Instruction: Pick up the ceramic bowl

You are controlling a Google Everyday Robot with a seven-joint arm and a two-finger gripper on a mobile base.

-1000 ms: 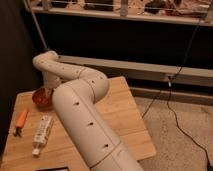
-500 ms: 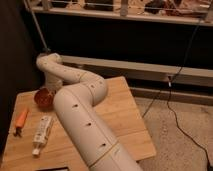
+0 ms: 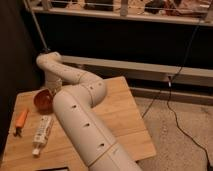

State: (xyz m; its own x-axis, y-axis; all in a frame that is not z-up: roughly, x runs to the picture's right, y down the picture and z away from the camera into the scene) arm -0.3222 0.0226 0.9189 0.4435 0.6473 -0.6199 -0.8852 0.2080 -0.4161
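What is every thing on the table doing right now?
ceramic bowl: at the back left of the table, right by the hand; lifted or not, can't tell.
hand: down by the bowl, mostly hidden behind the arm.
carrot-shaped thing: lying flat, untouched.
white tube: lying flat, untouched.

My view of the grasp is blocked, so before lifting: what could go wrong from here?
The gripper is at the bowl's rim, mostly hidden behind the arm, so a rim-only hold might slip on the lift. The bowl sits near the table's back edge, so a nudge could push it off.
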